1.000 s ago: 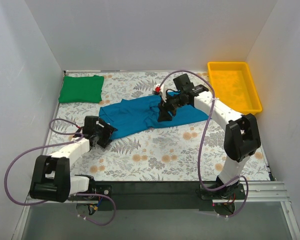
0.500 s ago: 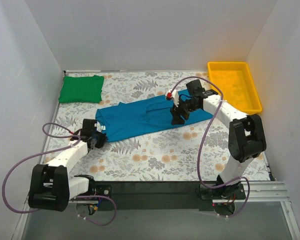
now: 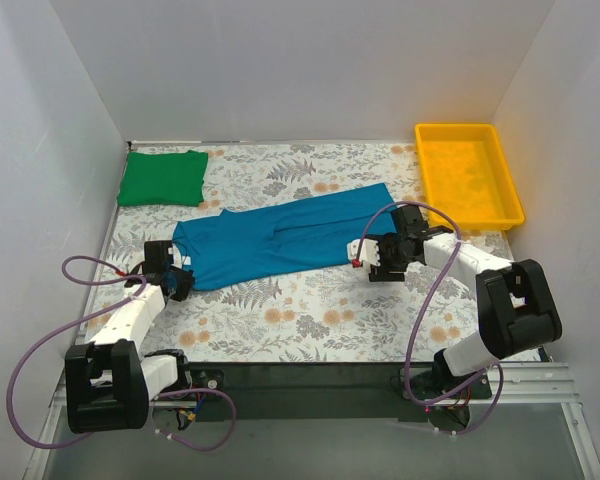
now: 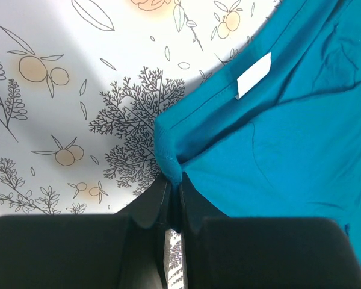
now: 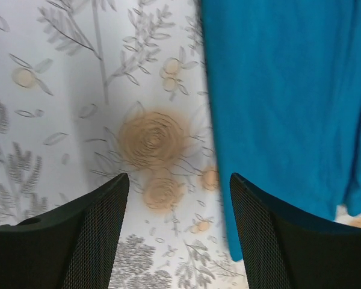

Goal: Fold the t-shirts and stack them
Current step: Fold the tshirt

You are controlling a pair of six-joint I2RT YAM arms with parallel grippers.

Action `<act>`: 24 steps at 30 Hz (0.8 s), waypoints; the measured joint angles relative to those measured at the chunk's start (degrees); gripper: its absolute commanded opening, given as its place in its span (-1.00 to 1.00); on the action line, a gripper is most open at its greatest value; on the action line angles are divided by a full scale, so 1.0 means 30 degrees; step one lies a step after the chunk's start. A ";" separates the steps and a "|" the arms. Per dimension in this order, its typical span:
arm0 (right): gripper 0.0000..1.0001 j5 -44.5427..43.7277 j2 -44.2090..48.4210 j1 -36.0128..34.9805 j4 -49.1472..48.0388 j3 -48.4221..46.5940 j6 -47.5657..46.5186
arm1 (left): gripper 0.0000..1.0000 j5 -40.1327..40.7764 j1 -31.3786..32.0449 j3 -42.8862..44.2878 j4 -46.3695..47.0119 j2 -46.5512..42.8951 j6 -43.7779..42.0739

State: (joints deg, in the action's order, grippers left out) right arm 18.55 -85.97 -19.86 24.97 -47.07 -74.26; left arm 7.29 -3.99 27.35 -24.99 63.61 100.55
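Observation:
The teal-blue t-shirt (image 3: 280, 238) lies stretched across the middle of the flowered tablecloth. In the left wrist view its white neck label (image 4: 254, 75) faces up. My left gripper (image 3: 176, 281) is at the shirt's near-left end, shut on a pinch of its edge near the neck label. My right gripper (image 3: 372, 259) hovers just in front of the shirt's right end, open. Between its mesh fingers (image 5: 96, 220) there is only tablecloth, with the shirt's edge (image 5: 277, 96) beside the right finger. The green t-shirt (image 3: 162, 178) lies folded in the far left corner.
A yellow plastic tray (image 3: 468, 127) stands at the far right corner. White walls enclose the table on three sides. Purple cables loop from both arms near the front edge.
My left gripper shut on the teal shirt's edge and pulled it toward the near left. The right gripper opened wider and drew back to the near right. The shirt is now stretched flatter.

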 measured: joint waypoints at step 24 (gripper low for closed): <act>-0.91 -0.3279 -0.1377 0.1435 -0.4670 0.1027 -0.3242 | -1.00 -0.0954 -0.1100 -0.0168 0.0080 -0.0240 -0.1377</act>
State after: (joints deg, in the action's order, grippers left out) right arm 8.71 -90.11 -15.55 10.96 -43.99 -83.99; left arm 4.43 -7.29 26.85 -24.75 62.89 96.42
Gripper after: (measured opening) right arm 0.059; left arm 0.032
